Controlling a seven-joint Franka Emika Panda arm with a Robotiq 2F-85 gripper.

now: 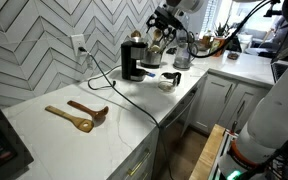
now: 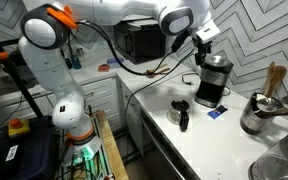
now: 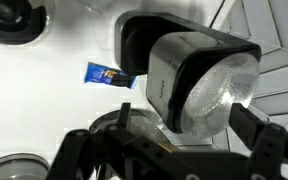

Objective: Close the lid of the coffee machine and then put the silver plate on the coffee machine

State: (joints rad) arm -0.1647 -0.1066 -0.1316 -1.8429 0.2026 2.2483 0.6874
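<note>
White counter (image 1: 54, 130) below, open hand (image 3: 174, 140) hangs above coffee machine (image 3: 149, 55).

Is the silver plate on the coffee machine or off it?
On it. In the wrist view the plate lies flat on the machine's top, and the claw stands wide open, not gripping it.

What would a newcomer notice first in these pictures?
The silver plate shines on top of the black coffee machine, with the open gripper hovering just above it. In an exterior view, two brown wooden spoons lie on the white counter, away from the machine.
</note>
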